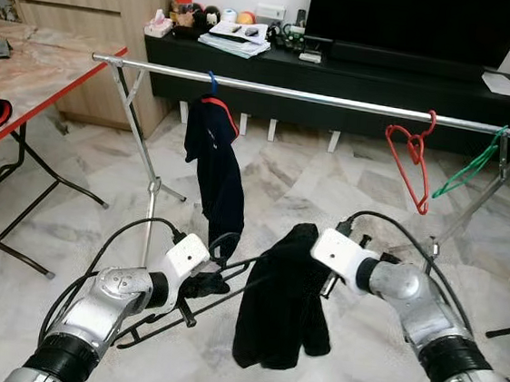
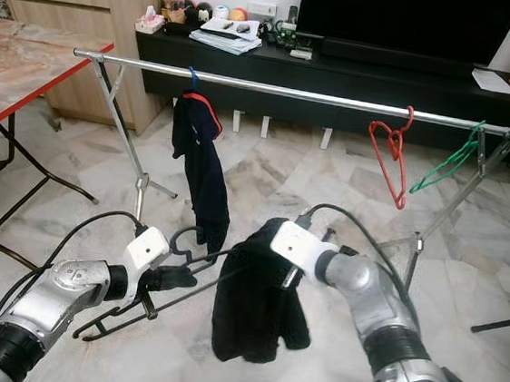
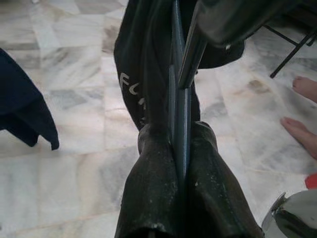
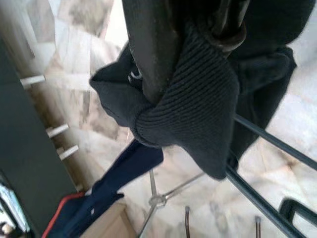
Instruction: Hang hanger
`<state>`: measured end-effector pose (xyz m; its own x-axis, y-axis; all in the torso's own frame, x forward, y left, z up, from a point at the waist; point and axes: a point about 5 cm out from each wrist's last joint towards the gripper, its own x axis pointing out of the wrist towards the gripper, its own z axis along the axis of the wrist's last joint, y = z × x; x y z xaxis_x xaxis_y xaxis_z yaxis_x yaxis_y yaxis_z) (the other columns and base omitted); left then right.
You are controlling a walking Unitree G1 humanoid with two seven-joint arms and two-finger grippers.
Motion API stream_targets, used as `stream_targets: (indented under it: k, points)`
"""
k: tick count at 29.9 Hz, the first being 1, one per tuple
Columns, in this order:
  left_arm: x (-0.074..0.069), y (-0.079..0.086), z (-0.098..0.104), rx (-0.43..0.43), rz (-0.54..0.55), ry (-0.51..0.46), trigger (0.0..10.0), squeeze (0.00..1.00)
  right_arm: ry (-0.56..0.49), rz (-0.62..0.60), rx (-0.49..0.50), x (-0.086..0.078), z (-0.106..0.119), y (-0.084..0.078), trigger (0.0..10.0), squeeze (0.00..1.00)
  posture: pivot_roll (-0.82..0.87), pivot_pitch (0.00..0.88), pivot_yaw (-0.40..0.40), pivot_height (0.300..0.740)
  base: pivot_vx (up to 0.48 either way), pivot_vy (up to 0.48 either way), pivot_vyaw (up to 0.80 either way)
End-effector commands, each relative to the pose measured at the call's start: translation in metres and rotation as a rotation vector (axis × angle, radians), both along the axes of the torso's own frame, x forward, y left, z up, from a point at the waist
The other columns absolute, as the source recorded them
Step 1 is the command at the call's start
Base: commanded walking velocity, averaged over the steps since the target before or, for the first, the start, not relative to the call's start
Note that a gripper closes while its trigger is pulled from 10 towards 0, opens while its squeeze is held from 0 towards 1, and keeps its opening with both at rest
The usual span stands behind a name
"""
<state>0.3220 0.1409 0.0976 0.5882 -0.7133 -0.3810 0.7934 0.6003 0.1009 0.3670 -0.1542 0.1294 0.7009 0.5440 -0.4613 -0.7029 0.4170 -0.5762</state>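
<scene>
A black hanger (image 1: 182,316) lies tilted low over the marble floor, and a black garment (image 1: 279,312) droops from its raised end. My left gripper (image 1: 207,285) is shut on the hanger's thin bar (image 3: 181,124), which sits pinched between the fingers (image 3: 153,188). My right gripper (image 4: 190,44) is shut on a fold of the black knit cloth (image 4: 198,104) at the top of the garment. Beyond both grippers the silver rail (image 1: 337,100) runs across, higher up. A navy garment (image 1: 216,169), a red hanger (image 1: 414,157) and a green hanger (image 1: 472,164) hang on it.
The rack's crossed legs (image 1: 151,185) stand at the left and right ends. A red-edged table (image 1: 36,104) is on the left and a black TV console (image 1: 340,72) runs behind the rail. A person's bare foot (image 3: 302,134) rests on the floor nearby.
</scene>
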Motion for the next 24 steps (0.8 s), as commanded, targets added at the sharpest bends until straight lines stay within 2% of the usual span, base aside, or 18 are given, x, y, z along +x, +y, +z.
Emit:
stream_targets:
  k: [1,2,3,5,6,7,8,9,11,12,15,18,22,24]
  points:
    - [-0.002,-0.001,0.006,-0.008,-0.050,0.008,10.0,0.00,-0.067,-0.028,0.060,0.008,0.017,0.002,10.0,0.00,0.05,0.043,-0.023,0.740,0.000,0.000,0.00]
    - [-0.006,-0.002,0.002,0.008,-0.076,0.036,10.0,0.00,-0.113,-0.040,0.110,0.012,0.028,0.005,10.0,0.00,0.05,0.044,-0.023,0.740,0.000,0.000,0.00]
    - [-0.006,-0.002,0.002,0.008,-0.076,0.036,10.0,0.00,-0.113,-0.040,0.110,0.012,0.028,0.005,10.0,0.00,0.05,0.044,-0.023,0.740,0.000,0.000,0.00]
    - [-0.009,0.000,-0.003,0.041,-0.090,0.062,10.0,0.00,-0.157,-0.041,0.181,0.014,0.040,0.009,10.0,0.00,0.05,0.044,-0.024,0.740,0.000,0.000,0.00]
    - [-0.010,0.002,-0.007,0.067,-0.088,0.068,10.0,0.00,-0.165,-0.034,0.246,0.016,0.048,0.014,10.0,0.00,0.05,0.045,-0.024,0.740,0.000,0.000,0.00]
    - [-0.010,0.002,-0.007,0.067,-0.088,0.068,10.0,0.00,-0.165,-0.034,0.246,0.016,0.048,0.014,10.0,0.00,0.05,0.045,-0.024,0.740,0.000,0.000,0.00]
    - [-0.011,0.005,-0.013,0.116,-0.075,0.076,10.0,0.00,-0.171,0.000,0.355,0.016,0.061,0.023,10.0,0.00,0.05,0.045,-0.023,0.740,0.000,0.000,0.00]
    - [-0.010,0.007,-0.017,0.149,-0.064,0.077,10.0,0.00,-0.154,0.043,0.398,0.014,0.066,0.031,10.0,0.00,0.05,0.046,-0.023,0.740,0.000,0.000,0.00]
    - [-0.009,0.007,-0.017,0.158,-0.057,0.077,10.0,0.00,-0.143,0.076,0.398,0.011,0.066,0.035,10.0,0.00,0.05,0.046,-0.023,0.740,0.000,0.000,0.00]
    - [-0.008,0.007,-0.018,0.167,-0.049,0.077,10.0,0.00,-0.132,0.148,0.390,0.006,0.065,0.043,10.0,0.00,0.05,0.046,-0.024,0.740,0.000,0.000,0.00]
    - [-0.005,0.007,-0.015,0.170,-0.031,0.059,10.0,0.00,-0.122,0.190,0.362,0.002,0.062,0.047,10.0,0.00,0.05,0.046,-0.025,0.740,0.000,0.000,0.00]
    - [0.004,0.011,-0.009,0.176,0.048,-0.015,10.0,0.00,-0.104,0.097,0.250,0.007,0.045,0.035,10.0,0.00,0.05,0.046,-0.028,0.740,0.000,0.000,0.00]
    - [0.008,0.015,-0.004,0.177,0.092,-0.053,10.0,0.00,-0.089,0.022,0.200,0.009,0.036,0.024,10.0,0.00,0.05,0.045,-0.030,0.740,0.000,0.000,0.00]
    - [0.008,0.017,-0.002,0.156,0.104,-0.061,10.0,0.00,-0.067,-0.082,0.176,0.012,0.027,0.012,10.0,0.00,0.05,0.044,-0.031,0.740,0.000,0.000,0.00]
